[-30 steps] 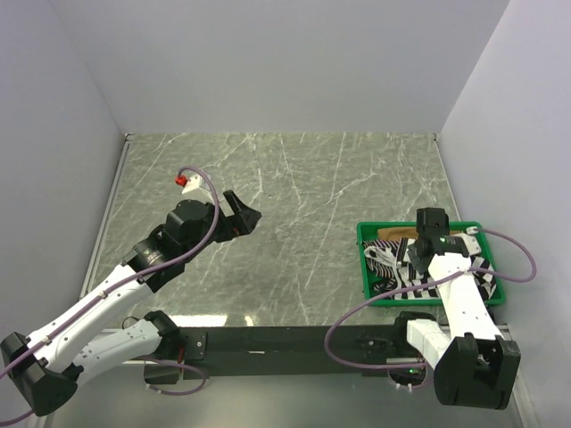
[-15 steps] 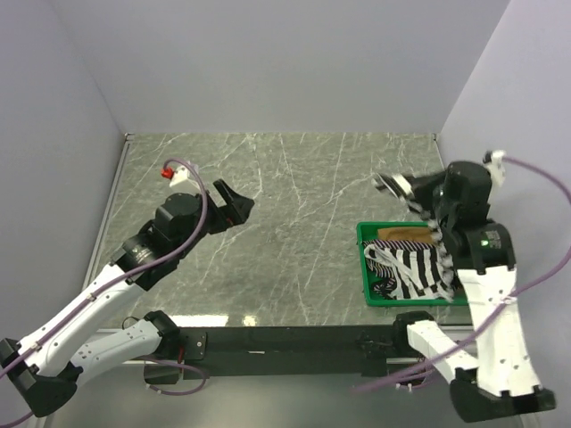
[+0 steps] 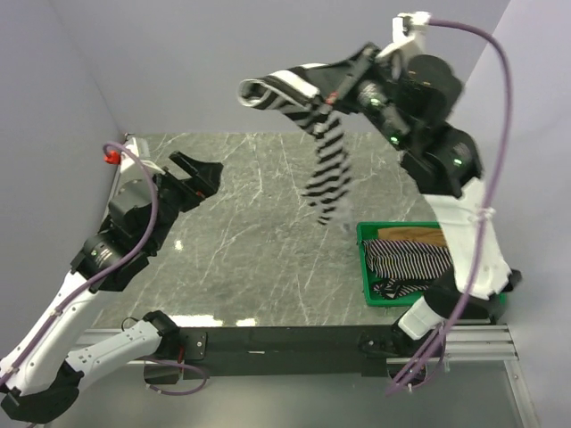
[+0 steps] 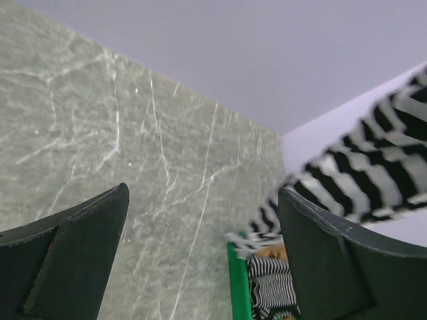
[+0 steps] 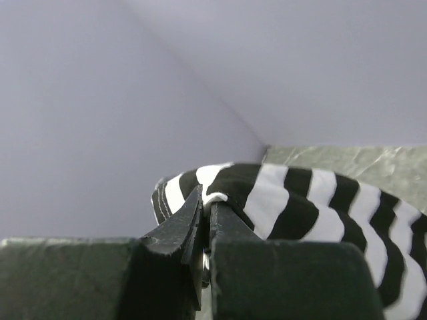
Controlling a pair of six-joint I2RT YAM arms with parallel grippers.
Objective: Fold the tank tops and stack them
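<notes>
My right gripper (image 3: 332,93) is raised high above the table and shut on the wide black-and-white striped tank top (image 3: 326,169), which hangs down from it in mid-air; the pinched hem shows in the right wrist view (image 5: 280,200). The pinstriped top (image 3: 406,260) lies in the green tray (image 3: 366,267), with the tan-brown top (image 3: 412,235) at the tray's far side. My left gripper (image 3: 203,173) is open and empty above the left of the table. In the left wrist view the hanging striped top (image 4: 373,173) and the tray (image 4: 235,280) show between its fingers.
The grey marble table (image 3: 268,205) is bounded by grey walls at the back and sides. The green tray stands at the right front edge. A black rail (image 3: 294,341) runs along the near edge between the arm bases.
My right arm has swung up and back, pulling the wide-striped top out of the tray and high into the air. My left arm has risen and moved left.
</notes>
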